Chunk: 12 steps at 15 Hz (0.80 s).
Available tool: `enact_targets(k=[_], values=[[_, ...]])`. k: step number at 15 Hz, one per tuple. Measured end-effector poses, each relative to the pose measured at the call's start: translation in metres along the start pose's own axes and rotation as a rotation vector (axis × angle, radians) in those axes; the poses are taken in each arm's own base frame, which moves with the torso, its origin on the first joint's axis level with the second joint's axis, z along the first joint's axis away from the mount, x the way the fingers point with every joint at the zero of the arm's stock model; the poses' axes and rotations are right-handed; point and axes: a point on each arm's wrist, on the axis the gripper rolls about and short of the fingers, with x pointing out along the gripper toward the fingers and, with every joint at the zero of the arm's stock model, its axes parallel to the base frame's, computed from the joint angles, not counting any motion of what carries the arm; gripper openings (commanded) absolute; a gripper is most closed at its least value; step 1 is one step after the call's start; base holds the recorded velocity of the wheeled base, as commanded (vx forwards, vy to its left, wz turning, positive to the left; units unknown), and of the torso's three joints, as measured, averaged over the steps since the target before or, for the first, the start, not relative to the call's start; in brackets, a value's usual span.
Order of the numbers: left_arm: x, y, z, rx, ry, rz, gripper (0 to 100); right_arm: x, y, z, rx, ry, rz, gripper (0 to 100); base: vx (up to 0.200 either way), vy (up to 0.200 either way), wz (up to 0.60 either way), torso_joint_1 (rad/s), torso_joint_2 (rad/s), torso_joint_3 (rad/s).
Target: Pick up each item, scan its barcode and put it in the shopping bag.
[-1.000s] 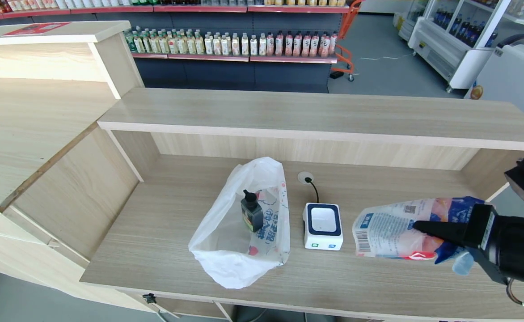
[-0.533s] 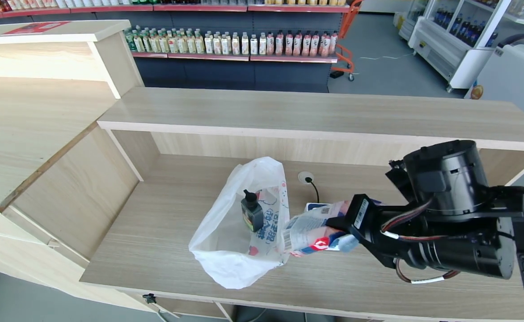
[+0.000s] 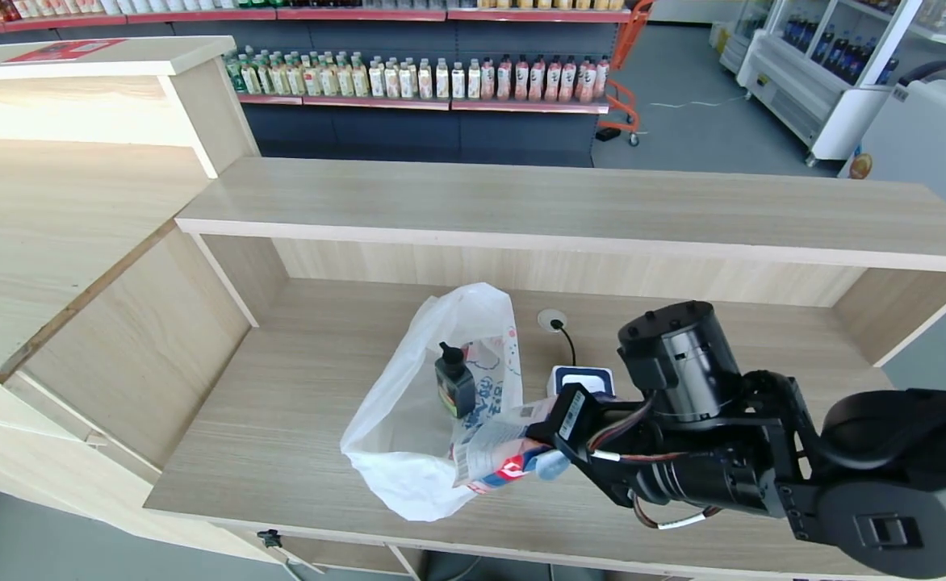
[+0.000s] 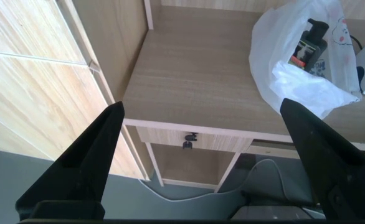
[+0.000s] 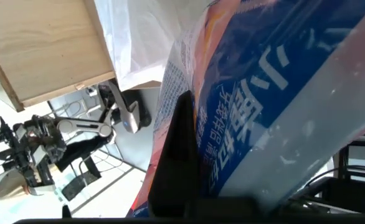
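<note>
My right gripper (image 3: 546,442) is shut on a white, blue and pink dental floss packet (image 3: 496,453), held at the right-hand mouth of the white shopping bag (image 3: 408,436) near the counter's front edge. The packet's barcode end pokes into the bag's opening. A dark pump bottle (image 3: 454,390) stands inside the bag. In the right wrist view the packet (image 5: 276,106) lies against one black finger (image 5: 179,162), with the bag (image 5: 139,37) beyond it. The white scanner (image 3: 582,377) sits just behind the right arm, partly hidden. My left gripper (image 4: 201,168) hangs open beyond the counter's front left corner, above the counter's level.
The wooden counter (image 3: 295,403) has a raised back shelf (image 3: 570,202) and a side wall at the left. The scanner's cable runs to a grommet (image 3: 552,321). A drawer lock (image 4: 187,139) sits under the counter's front edge. Store shelves with bottles stand behind.
My right arm has carried the packet leftwards, from the right of the scanner, over the scanner, to the bag's mouth. The bag and bottle have stayed put.
</note>
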Motion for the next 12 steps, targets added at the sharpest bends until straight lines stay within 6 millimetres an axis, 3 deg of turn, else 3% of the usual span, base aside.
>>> enact_targets(k=[5,8,12], values=[[0.0,0.0,0.0,0.0,0.0,0.0,100,0.008,-0.013,0.001,0.035,0.002,0.042,0,0.0,0.0,0.0,0.0,0.0,0.0],[0.0,0.0,0.0,0.0,0.0,0.0,100,0.01,-0.024,0.014,0.022,-0.022,0.029,0,0.0,0.0,0.0,0.0,0.0,0.0],[0.0,0.0,0.0,0.0,0.0,0.0,100,0.006,-0.048,0.02,-0.218,-0.03,-0.051,0,0.0,0.0,0.0,0.0,0.0,0.0]])
